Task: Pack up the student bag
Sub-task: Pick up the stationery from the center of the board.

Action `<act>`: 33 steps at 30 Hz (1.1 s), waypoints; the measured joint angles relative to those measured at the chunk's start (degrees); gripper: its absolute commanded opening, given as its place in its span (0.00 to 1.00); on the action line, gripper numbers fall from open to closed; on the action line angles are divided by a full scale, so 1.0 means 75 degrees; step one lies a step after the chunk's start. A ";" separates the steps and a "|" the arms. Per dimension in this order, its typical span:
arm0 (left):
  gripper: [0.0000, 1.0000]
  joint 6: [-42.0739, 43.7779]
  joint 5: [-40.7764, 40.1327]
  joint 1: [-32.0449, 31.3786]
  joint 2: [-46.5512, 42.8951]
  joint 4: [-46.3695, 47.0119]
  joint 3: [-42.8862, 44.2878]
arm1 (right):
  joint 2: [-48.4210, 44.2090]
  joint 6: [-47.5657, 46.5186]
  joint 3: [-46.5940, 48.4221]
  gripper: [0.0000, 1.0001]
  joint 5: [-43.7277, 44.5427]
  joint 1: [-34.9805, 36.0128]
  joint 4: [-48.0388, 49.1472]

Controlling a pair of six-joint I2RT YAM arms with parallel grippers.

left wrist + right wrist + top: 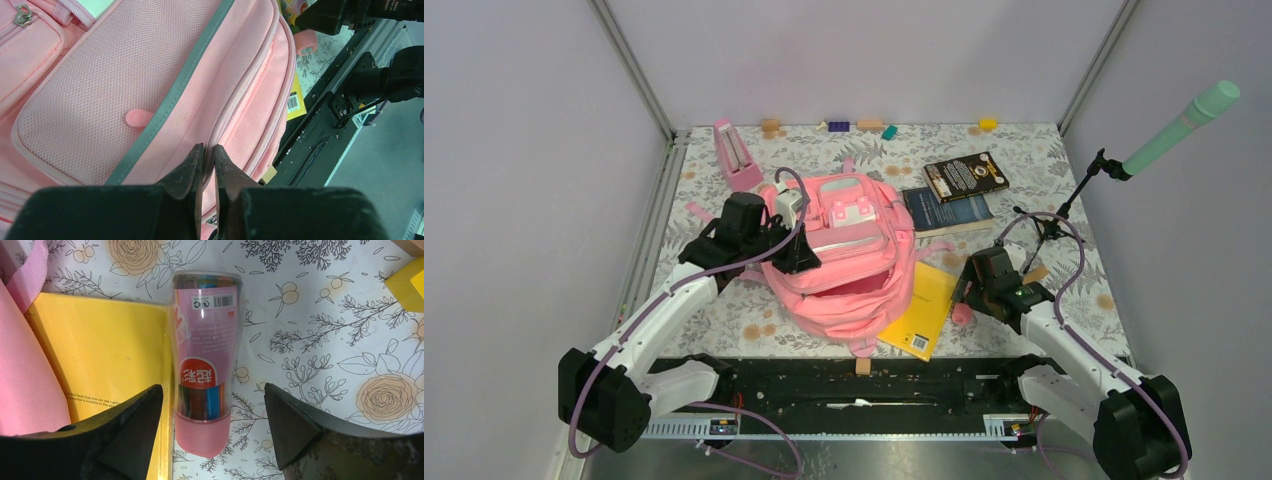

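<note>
the floral table (1064, 180) carries the student bag (849, 260) at its middle, its mouth gaping toward the arms. a yellow book (924, 305) lies partly under the bag's right side, and a clear tube of coloured pens (206, 360) lies just beside the book. the left tool (208, 150) is pinched almost closed on the bag's fabric. the right tool (212, 390) hangs wide open astride the tube, holding nothing. best to descend centred on the tube, clear of the book's edge, and close gently.
</note>
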 measured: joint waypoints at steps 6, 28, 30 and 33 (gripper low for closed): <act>0.00 -0.0003 -0.0003 0.0000 0.0000 -0.0003 0.0000 | 0.0137 0.0000 -0.0061 0.76 0.0003 0.0000 0.0070; 0.00 0.0000 -0.0035 0.0000 0.0000 -0.0023 0.0000 | 0.1119 -0.0041 0.0076 0.39 -0.0067 -0.0006 0.0146; 0.00 -0.0003 -0.0035 0.0000 0.0000 -0.0023 0.0000 | 0.1090 -0.0044 0.0076 0.34 -0.0067 -0.0006 0.0122; 0.00 -0.0003 -0.0038 0.0000 0.0000 -0.0023 0.0000 | 0.1029 -0.0044 0.0076 0.27 -0.0070 -0.0006 0.0105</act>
